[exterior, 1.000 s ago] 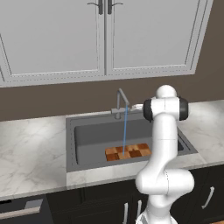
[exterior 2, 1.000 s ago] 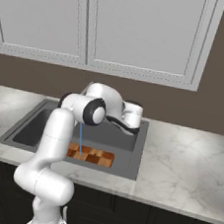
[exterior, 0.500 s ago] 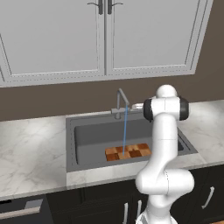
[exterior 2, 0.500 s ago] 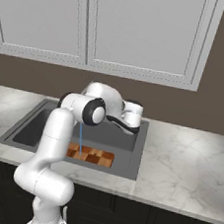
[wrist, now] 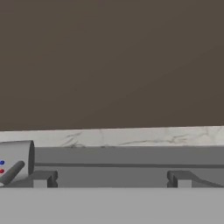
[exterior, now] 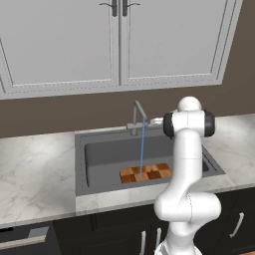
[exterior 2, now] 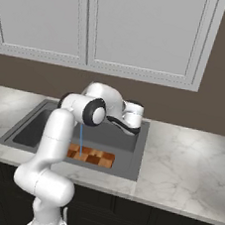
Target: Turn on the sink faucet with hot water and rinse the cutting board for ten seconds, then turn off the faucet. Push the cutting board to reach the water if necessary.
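Note:
The sink faucet point(exterior: 138, 115) stands at the back rim of the sink point(exterior: 79, 164), and a thin stream of water point(exterior: 142, 149) falls from its spout. The stream lands on the checkered cutting board point(exterior: 146, 174), which lies flat on the basin floor near the front wall; it is seen too as the cutting board point(exterior 2: 91, 156) under the water point(exterior 2: 80, 140). My gripper point(exterior: 155, 121) hovers just right of the faucet's base, pointing at the back wall. In the hand view my gripper point(wrist: 110, 179) is open with nothing between its fingers, and the faucet base point(wrist: 17, 161) with its lever point(wrist: 11, 172) sits at the left edge.
Marble counter point(exterior: 35, 169) runs on both sides of the sink, with more counter point(exterior 2: 188, 164) to the right. White wall cabinets point(exterior: 119, 40) hang above the brown back wall point(wrist: 112, 61). My own arm point(exterior: 187, 164) rises over the sink's right part.

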Motion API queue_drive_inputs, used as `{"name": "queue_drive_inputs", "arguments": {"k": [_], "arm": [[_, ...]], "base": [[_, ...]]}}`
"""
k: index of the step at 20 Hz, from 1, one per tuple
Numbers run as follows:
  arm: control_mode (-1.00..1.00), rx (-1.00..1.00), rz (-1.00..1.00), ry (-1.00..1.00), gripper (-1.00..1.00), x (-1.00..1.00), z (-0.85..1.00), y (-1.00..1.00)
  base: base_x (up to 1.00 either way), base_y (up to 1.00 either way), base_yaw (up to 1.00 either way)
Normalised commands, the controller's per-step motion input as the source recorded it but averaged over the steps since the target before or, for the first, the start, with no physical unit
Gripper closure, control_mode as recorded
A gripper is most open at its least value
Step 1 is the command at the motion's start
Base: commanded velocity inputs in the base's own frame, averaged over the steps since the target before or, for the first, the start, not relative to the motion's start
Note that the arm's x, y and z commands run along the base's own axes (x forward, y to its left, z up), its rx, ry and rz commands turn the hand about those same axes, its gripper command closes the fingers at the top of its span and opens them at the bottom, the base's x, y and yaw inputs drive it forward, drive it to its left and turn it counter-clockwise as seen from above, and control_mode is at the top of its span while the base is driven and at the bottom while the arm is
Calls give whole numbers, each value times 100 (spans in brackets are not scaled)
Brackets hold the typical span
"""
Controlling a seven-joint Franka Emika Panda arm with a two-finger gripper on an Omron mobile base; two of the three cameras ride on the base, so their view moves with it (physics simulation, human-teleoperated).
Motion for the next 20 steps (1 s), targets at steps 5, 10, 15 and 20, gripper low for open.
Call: {"name": "queue_drive_inputs", "arguments": {"k": [5,10,15,20], "arm": [[-100,0,0,0,-100,0,0,4],[-100,0,0,0,-100,1,0,8],[-100,0,0,0,-100,0,0,12],[-100,0,0,0,-100,0,0,17]], "base": [[0,0,0],[0,0,0],[0,0,0],[0,0,0]]}}
